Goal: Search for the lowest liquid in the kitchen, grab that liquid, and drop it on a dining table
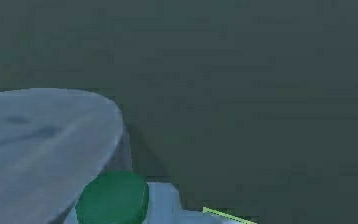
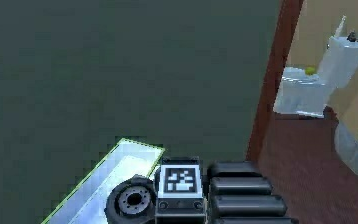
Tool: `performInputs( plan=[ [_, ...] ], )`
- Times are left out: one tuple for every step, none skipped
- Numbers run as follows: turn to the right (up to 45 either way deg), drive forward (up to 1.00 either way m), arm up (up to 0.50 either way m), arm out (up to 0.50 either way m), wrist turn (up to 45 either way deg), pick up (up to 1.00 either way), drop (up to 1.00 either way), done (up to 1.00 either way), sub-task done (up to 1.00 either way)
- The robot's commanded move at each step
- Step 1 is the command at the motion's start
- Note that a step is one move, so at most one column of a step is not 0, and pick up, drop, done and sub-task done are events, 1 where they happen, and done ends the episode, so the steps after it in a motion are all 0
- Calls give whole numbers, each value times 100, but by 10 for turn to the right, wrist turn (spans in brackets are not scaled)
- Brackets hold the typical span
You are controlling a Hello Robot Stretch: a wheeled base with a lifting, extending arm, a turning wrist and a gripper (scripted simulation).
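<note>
Green: one round blob (image 1: 112, 198) beside one pale rounded surface (image 1: 37, 140).

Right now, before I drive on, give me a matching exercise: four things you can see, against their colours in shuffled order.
Things:
1. toilet
2. door frame
3. round cap
4. flat panel

Colours:
A. green
B. reddish brown
C. pale with a yellow-green edge
D. white

Pairs: 1-D, 2-B, 3-A, 4-C.
</note>
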Motion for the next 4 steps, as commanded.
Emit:
performInputs(
  plan=[
    [0,5,0,0,0,0,0,0,0],
    [-450,0,0,0,0,0,0,0,0],
    [-450,0,0,0,0,0,0,0,0],
    [-210,0,0,0,0,0,0,0,0]
  ],
)
